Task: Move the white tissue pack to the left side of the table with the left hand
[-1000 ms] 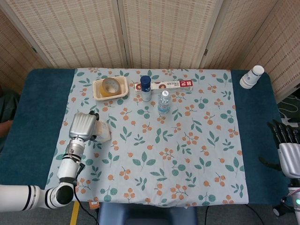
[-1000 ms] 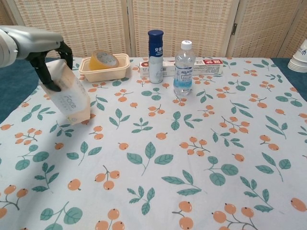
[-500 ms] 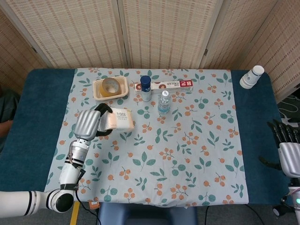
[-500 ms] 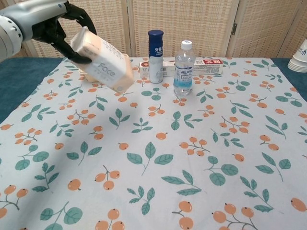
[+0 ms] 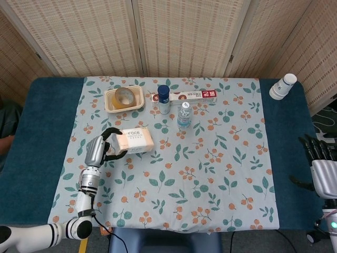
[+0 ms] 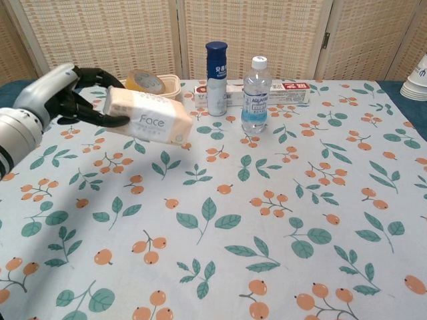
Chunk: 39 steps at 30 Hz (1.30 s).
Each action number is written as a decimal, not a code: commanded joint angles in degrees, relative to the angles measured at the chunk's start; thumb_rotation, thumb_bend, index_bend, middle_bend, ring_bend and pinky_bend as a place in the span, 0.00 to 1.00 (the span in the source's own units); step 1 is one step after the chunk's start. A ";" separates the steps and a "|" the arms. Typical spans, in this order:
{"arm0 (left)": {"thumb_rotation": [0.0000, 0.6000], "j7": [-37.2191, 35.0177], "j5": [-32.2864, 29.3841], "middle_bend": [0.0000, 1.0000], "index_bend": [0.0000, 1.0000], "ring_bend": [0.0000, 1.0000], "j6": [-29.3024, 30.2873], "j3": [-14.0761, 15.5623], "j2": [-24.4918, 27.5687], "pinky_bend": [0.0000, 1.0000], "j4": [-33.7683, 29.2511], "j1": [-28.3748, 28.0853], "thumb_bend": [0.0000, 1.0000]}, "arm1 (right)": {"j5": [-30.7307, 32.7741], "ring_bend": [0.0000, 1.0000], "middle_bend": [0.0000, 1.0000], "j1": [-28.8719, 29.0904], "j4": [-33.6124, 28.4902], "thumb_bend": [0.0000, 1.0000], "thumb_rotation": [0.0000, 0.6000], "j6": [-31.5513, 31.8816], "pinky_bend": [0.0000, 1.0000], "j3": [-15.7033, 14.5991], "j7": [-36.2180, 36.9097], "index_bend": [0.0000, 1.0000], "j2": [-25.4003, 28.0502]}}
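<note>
White tissue pack (image 6: 148, 123) sits in my left hand (image 6: 70, 97), held up off the desk (image 5: 37, 132) over its left half, lying roughly level with the word "Face" on its side. I see the dark fingers (image 6: 100, 119) wrapped around the pack's left end, so the rest of the soft, rectangular plastic-wrapped pack sticks out to the right of the hand; in the head view the pack (image 5: 137, 139) projects from the hand (image 5: 102, 148) the same way.

From big to small: the desk has dark blue ends, and a pale cloth (image 5: 210, 174) printed with green leaves and orange berries lies across its middle. My right hand (image 5: 322, 158) waits at the far right edge, off the cloth, dark fingers spread and holding nothing. Along the back lie a long flat box (image 6: 267, 92), a shallow beige tray (image 6: 167, 83) with a roll of tape (image 6: 143, 80) in it, a clear water bottle (image 6: 254, 95), a slim can with a blue cap (image 6: 216, 79), and stacked white paper cups (image 5: 283, 86) on the far right.
</note>
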 commanded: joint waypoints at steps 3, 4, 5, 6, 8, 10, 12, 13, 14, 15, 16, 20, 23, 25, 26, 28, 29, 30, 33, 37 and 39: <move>1.00 -7.60 2.99 0.85 0.70 1.00 -0.58 -1.55 -7.13 1.00 10.24 2.50 0.30 | 0.55 0.00 0.00 -0.13 0.28 0.09 1.00 0.52 0.00 0.27 -1.25 0.01 -0.30; 1.00 -8.70 3.77 0.85 0.70 1.00 -0.09 -1.70 -7.94 1.00 11.69 2.74 0.30 | 0.57 0.00 0.00 -0.15 0.25 0.09 1.00 0.56 0.00 0.30 -1.13 0.01 -0.30; 1.00 -9.85 4.97 0.85 0.70 1.00 0.83 -1.81 -9.07 1.00 13.87 3.01 0.30 | 0.63 0.00 0.00 -0.15 0.30 0.09 1.00 0.57 0.00 0.33 -1.14 0.01 -0.31; 1.00 -10.56 5.83 0.85 0.70 1.00 1.52 -1.82 -9.96 1.00 15.61 3.20 0.30 | 0.68 0.00 0.00 -0.14 0.36 0.09 1.00 0.58 0.00 0.36 -1.24 0.01 -0.35; 1.00 -11.84 7.21 0.85 0.70 1.00 2.94 -2.10 -12.10 1.00 19.52 3.58 0.30 | 0.77 0.00 0.00 -0.08 0.37 0.09 1.00 0.46 0.00 0.37 -1.35 0.01 -0.45; 1.00 -12.68 7.73 0.85 0.70 1.00 3.28 -2.43 -13.70 1.00 22.32 3.83 0.30 | 0.86 0.00 0.00 -0.03 0.31 0.09 1.00 0.28 0.00 0.35 -1.36 0.01 -0.46; 1.00 -13.36 8.58 0.85 0.70 1.00 3.50 -2.63 -15.10 1.00 25.19 3.94 0.30 | 1.01 0.00 0.00 0.01 0.25 0.09 1.00 0.15 0.00 0.36 -1.51 0.01 -0.50; 1.00 -13.78 8.96 0.85 0.70 1.00 3.60 -2.74 -15.60 1.00 26.26 3.98 0.30 | 1.05 0.00 0.00 0.03 0.20 0.09 1.00 0.10 0.00 0.36 -1.51 0.01 -0.51; 1.00 -14.23 9.29 0.84 0.70 1.00 3.70 -2.89 -16.08 1.00 27.25 4.02 0.30 | 1.09 0.00 0.00 0.06 0.16 0.09 1.00 0.03 0.00 0.37 -1.49 0.01 -0.52; 1.00 -14.91 9.68 0.84 0.70 1.00 3.72 -3.07 -16.67 1.00 28.42 4.08 0.30 | 1.18 0.00 0.00 0.08 0.16 0.09 1.00 -0.04 0.00 0.38 -1.50 0.01 -0.53; 1.00 -15.39 10.00 0.84 0.70 1.00 3.79 -3.20 -17.09 1.00 29.27 4.11 0.30 | 1.24 0.00 0.00 0.10 0.17 0.09 1.00 -0.11 0.00 0.38 -1.55 0.01 -0.55; 1.00 -17.49 10.89 0.84 0.69 1.00 3.56 -3.66 -19.00 1.00 32.82 4.35 0.31 | 1.40 0.00 0.00 0.24 0.16 0.09 1.00 -0.47 0.00 0.35 -1.66 0.01 -0.61; 1.00 -17.89 10.95 0.83 0.69 1.00 3.35 -3.82 -19.37 1.00 33.47 4.39 0.31 | 1.43 0.00 0.00 0.25 0.15 0.09 1.00 -0.50 0.00 0.35 -1.71 0.01 -0.61; 1.00 -18.32 10.90 0.83 0.69 1.00 2.89 -4.01 -19.90 1.00 34.41 4.49 0.31 | 1.48 0.00 0.00 0.27 0.11 0.09 1.00 -0.57 0.00 0.33 -1.78 0.01 -0.60; 1.00 -18.66 10.87 0.83 0.69 1.00 2.41 -4.15 -20.43 1.00 35.47 4.56 0.31 | 1.48 0.00 0.00 0.26 0.04 0.09 1.00 -0.60 0.00 0.31 -1.78 0.01 -0.55; 1.00 -19.18 10.91 0.82 0.69 1.00 1.57 -4.19 -21.32 1.00 37.48 4.77 0.31 | 1.47 0.00 0.00 0.28 0.06 0.09 1.00 -0.68 0.00 0.28 -1.71 0.01 -0.51; 1.00 -19.64 11.14 0.82 0.69 1.00 1.26 -4.23 -21.78 1.00 38.59 4.74 0.31 | 1.51 0.00 0.00 0.32 0.10 0.09 1.00 -0.82 0.00 0.26 -1.67 0.01 -0.50; 1.00 -20.00 11.29 0.82 0.69 1.00 1.07 -4.28 -22.10 1.00 39.29 4.72 0.31 | 1.50 0.00 0.00 0.35 0.10 0.09 1.00 -0.88 0.00 0.24 -1.65 0.01 -0.48; 1.00 -20.91 11.93 0.82 0.69 1.00 0.37 -4.14 -23.12 1.00 41.53 4.71 0.31 | 1.39 0.00 0.00 0.35 0.06 0.09 1.00 -0.84 0.00 0.22 -1.55 0.01 -0.47; 1.00 -22.24 12.44 0.81 0.69 1.00 -0.54 -3.99 -24.41 1.00 44.10 5.01 0.31 | 1.49 0.00 0.00 0.31 0.05 0.09 1.00 -0.80 0.00 0.24 -1.54 0.01 -0.45; 1.00 -22.80 12.84 0.81 0.68 1.00 -0.84 -3.77 -24.84 1.00 45.29 5.26 0.31 | 1.51 0.00 0.00 0.32 0.05 0.09 1.00 -0.83 0.00 0.24 -1.52 0.01 -0.45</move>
